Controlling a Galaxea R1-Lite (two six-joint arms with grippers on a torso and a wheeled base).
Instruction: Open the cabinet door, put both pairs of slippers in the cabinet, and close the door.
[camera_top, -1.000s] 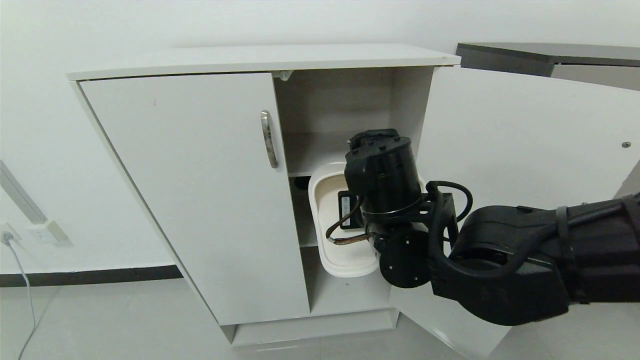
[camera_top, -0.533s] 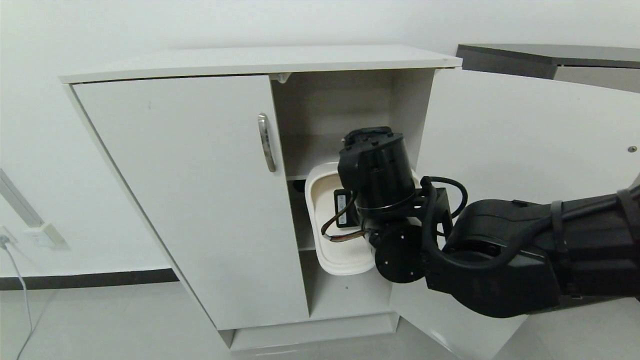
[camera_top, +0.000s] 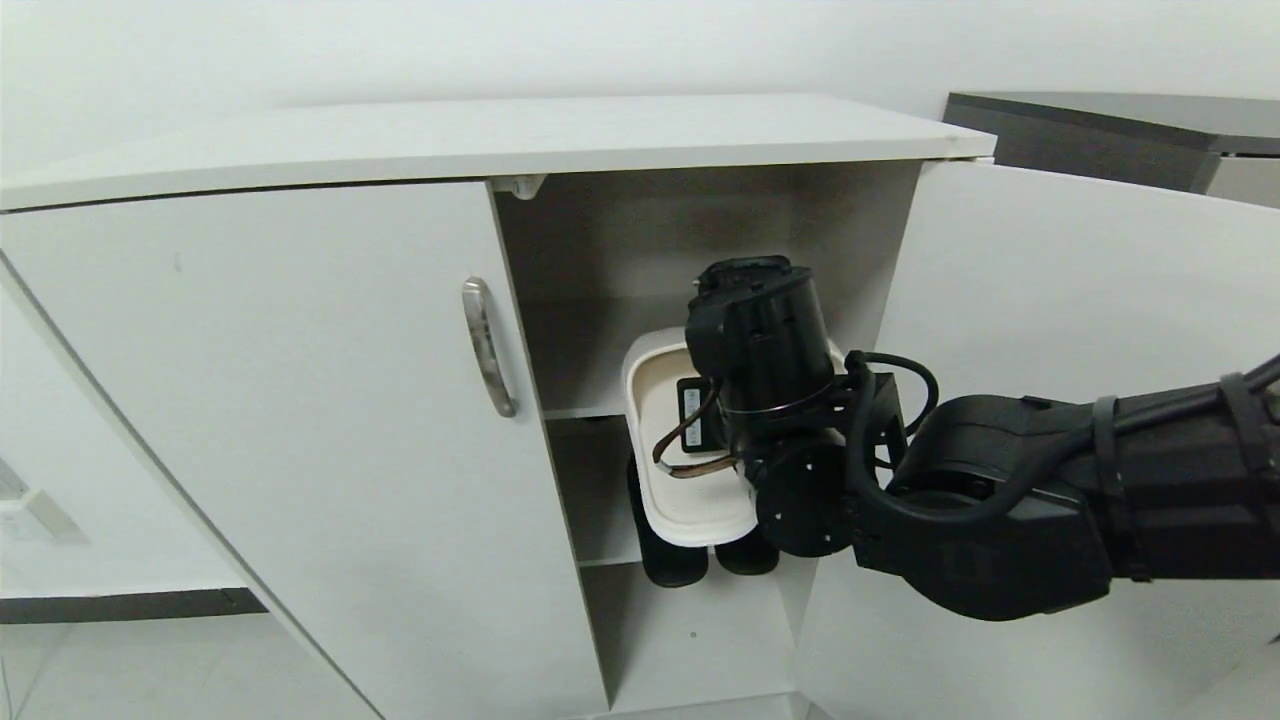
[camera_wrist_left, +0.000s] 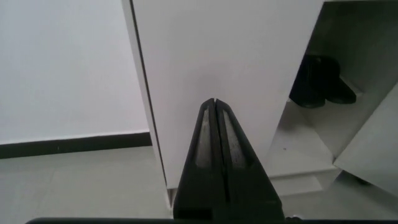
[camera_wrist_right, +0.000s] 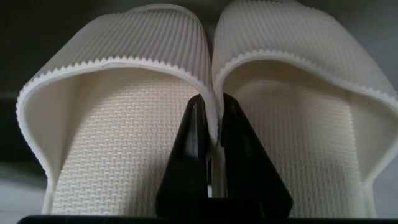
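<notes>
Right gripper (camera_wrist_right: 212, 107) is clamped on the white slippers (camera_wrist_right: 118, 143), its fingers pinching the two inner edges where the pair meets, so both shoes hang from one grip. In the head view I see the pair at the open right half of the cabinet (camera_top: 500, 140), tilted steeply with toes up and in, crossing the edge of the upper shelf (camera_top: 580, 410). The black slippers (camera_top: 672, 560) already sit on the shelf below, just under the white heels.

My read is that I'm mid-insertion of the second pair. To do it well I'd level the wrist first so the soles go flat, then pick one shelf and commit: toes clear of that shelf edge, heels not dragging over the black pair. I'd let go only once the soles rest on the board, then back straight out to avoid catching the right door (camera_top: 1050, 300).

Left gripper (camera_wrist_left: 214, 109) hangs with fingers together, low before the shut left door (camera_top: 280, 420).
</notes>
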